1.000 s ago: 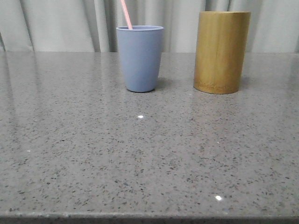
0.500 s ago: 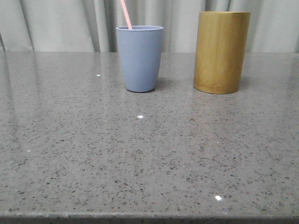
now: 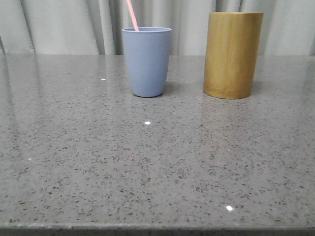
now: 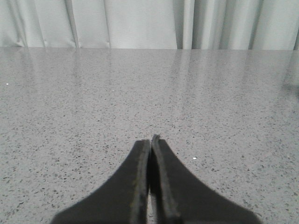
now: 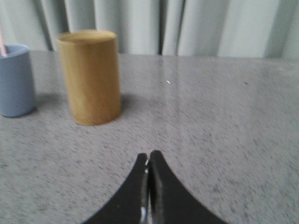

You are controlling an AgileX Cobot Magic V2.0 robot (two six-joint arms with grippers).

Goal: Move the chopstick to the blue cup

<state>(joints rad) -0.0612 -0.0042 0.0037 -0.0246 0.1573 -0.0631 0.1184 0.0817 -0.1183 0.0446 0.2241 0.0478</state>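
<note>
The blue cup (image 3: pixel 146 61) stands upright at the back middle of the grey speckled table. A pale pink chopstick (image 3: pixel 132 14) sticks out of it, leaning left, only its top end showing. The cup (image 5: pixel 15 80) and the chopstick tip (image 5: pixel 2 47) also show in the right wrist view. My left gripper (image 4: pixel 150 140) is shut and empty, low over bare table. My right gripper (image 5: pixel 148 156) is shut and empty, low over the table, nearer to me than the bamboo cylinder. Neither gripper shows in the front view.
A taller yellow-brown bamboo cylinder (image 3: pixel 233 55) stands right of the blue cup; it also shows in the right wrist view (image 5: pixel 90 77). A pale curtain (image 3: pixel 59 24) hangs behind the table. The table's front edge (image 3: pixel 157 229) runs along the bottom.
The front view has shifted very slightly; the cup, the chopstick and the cylinder stand where they were.
</note>
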